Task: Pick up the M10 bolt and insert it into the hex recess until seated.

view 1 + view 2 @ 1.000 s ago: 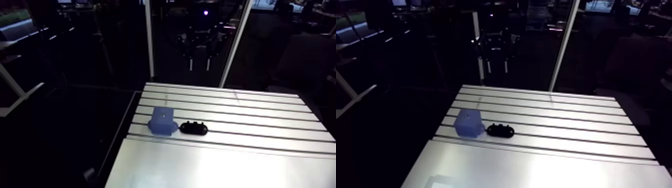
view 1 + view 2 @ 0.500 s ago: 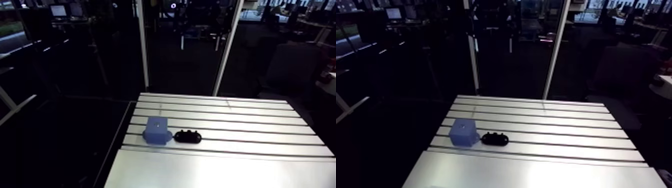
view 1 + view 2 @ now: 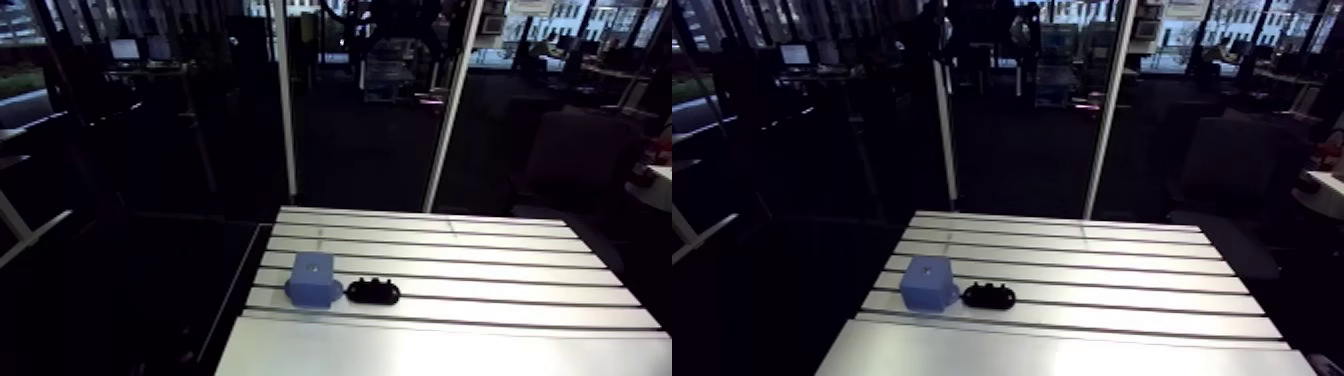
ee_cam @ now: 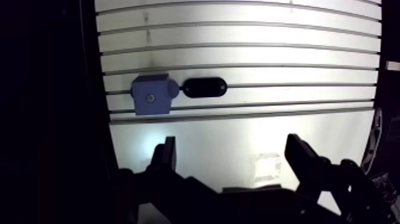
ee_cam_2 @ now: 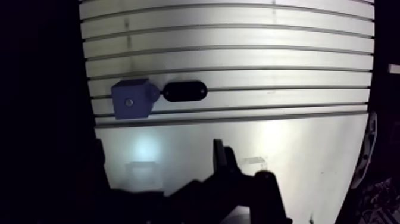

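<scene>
The block [image 3: 312,277] is blue, the oblong piece [image 3: 373,291] black, and the table [image 3: 480,250] silver, striped with dark parallel slots.

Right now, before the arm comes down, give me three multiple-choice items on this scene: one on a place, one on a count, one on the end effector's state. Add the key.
1. Where does the black oval part lie relative to the blue block?
A. On top of it
B. Beside it on the table
C. Far from it, at the opposite edge

2. How many loose things lie on the table?
A. One
B. Two
C. Four

3. What state is the end effector in?
A. Shut on the blue block
B. Shut on the black oval part
C. Open, holding nothing

Key:
1 B: the wrist view shows the part right next to the block, over the same slot.
2 B: only the block and the black part show on the table.
3 C: its fingers stand wide apart with only table between them, and both things lie ahead.
</scene>
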Controlling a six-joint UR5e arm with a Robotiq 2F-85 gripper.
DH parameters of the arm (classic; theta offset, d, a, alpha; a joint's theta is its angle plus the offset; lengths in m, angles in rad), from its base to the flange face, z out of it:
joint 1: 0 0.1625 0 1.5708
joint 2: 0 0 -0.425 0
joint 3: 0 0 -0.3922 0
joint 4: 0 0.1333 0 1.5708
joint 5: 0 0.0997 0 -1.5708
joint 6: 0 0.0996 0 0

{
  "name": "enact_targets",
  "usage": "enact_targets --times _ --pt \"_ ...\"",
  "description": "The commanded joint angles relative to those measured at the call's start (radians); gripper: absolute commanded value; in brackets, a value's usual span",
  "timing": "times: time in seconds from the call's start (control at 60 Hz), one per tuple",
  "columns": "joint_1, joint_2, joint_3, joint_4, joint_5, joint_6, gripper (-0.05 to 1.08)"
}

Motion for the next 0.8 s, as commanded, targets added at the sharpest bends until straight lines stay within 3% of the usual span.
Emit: enact_targets --times 0.017,0.317,0.8 --pt "0.003 -0.009 0.007 0.007 -0.007 -0.008 0.01" --pt "0.004 -0.048 0.062 0.007 -0.012 -0.009 0.01" --pt "0.001 -0.046 0.075 -0.001 -0.013 -0.022 0.01"
